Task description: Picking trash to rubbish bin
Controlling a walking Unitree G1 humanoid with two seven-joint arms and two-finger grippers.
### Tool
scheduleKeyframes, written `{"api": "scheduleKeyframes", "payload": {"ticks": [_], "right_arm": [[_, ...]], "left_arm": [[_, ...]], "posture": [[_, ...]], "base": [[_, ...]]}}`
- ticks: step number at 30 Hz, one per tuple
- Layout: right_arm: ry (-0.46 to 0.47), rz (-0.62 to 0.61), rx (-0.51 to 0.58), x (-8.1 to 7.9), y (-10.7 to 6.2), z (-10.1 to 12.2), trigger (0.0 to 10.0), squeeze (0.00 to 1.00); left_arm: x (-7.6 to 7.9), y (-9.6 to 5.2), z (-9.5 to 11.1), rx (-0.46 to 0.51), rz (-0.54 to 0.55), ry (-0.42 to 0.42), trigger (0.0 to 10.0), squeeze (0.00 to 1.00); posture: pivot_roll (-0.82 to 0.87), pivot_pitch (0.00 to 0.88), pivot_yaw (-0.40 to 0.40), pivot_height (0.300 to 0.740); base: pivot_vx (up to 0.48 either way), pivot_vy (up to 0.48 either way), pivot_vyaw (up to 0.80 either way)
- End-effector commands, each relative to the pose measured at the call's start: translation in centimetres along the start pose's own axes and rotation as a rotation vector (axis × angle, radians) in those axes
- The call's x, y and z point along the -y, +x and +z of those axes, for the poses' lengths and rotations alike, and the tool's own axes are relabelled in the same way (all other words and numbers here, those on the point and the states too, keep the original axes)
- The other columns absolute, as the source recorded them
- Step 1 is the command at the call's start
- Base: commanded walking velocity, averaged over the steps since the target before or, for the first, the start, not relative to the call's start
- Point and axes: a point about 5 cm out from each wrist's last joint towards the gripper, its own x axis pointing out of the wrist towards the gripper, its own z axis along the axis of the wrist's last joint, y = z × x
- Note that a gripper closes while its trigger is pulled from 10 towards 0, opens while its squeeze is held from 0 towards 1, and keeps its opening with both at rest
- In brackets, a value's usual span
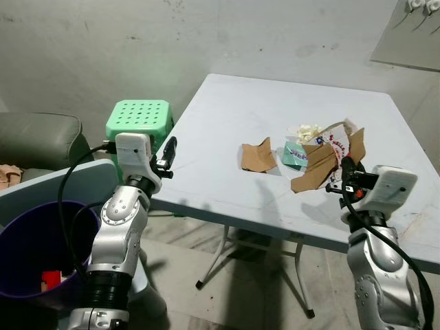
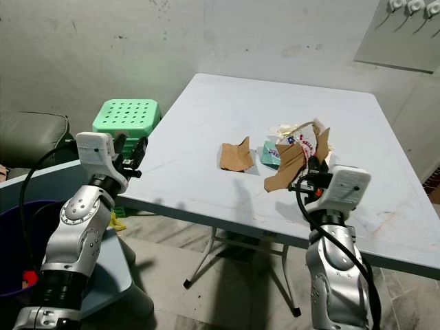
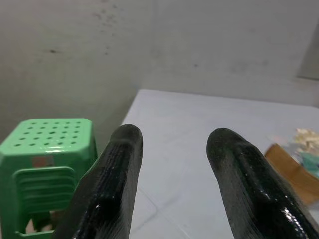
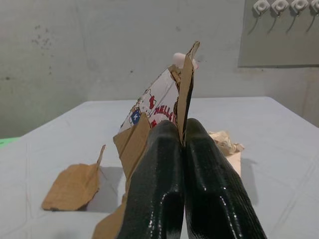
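Right end effector (image 4: 182,134) pinches torn cardboard (image 4: 185,84) (left end effector (image 3: 172,144) spread apart)

A pale blue-white folding table (image 1: 275,117) fills the middle of the scene, standing on thin white metal legs (image 1: 216,265) over a tiled floor (image 1: 254,302). To the far left of it, close against the table's left edge, stands a green plastic stool (image 1: 139,118) with a grid of holes in its seat. Further left sits a grey cushioned seat (image 1: 38,137) (partly cut off). A stained grey wall (image 1: 137,41) rises behind, with white hooks (image 2: 405,5) at the far right.
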Motion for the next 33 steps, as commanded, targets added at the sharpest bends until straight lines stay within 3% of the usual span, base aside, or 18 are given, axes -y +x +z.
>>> {"api": "scheduleKeyframes", "payload": {"ticks": [1,9,15,33], "right_arm": [[-0.008,0.009,0.009,-0.1,-0.2,0.5,10.0,0.00],[0.005,0.046,0.017,-1.1,-0.7,0.9,10.0,0.00],[0.009,0.038,0.051,-0.9,-0.4,1.6,10.0,0.00],[-0.008,0.048,0.009,-0.8,-0.7,0.8,10.0,0.00]], "left_arm": [[0.7,-0.1,0.1,-0.006,-0.047,0.013,10.0,0.00],[1.4,0.0,0.3,0.009,-0.075,0.000,10.0,0.00],[0.4,0.4,0.9,0.039,-0.018,-0.021,10.0,0.00],[0.4,-0.3,0.3,0.022,-0.008,-0.029,10.0,0.00]], "posture": [[-0.07,0.000,0.001,0.740],[-0.08,0.000,0.005,0.740],[-0.09,0.000,0.003,0.740],[-0.08,0.000,-0.013,0.740]], "base": [[0.000,0.000,0.00],[0.000,0.000,0.00],[0.000,0.000,0.00],[0.000,0.000,0.00]]}}
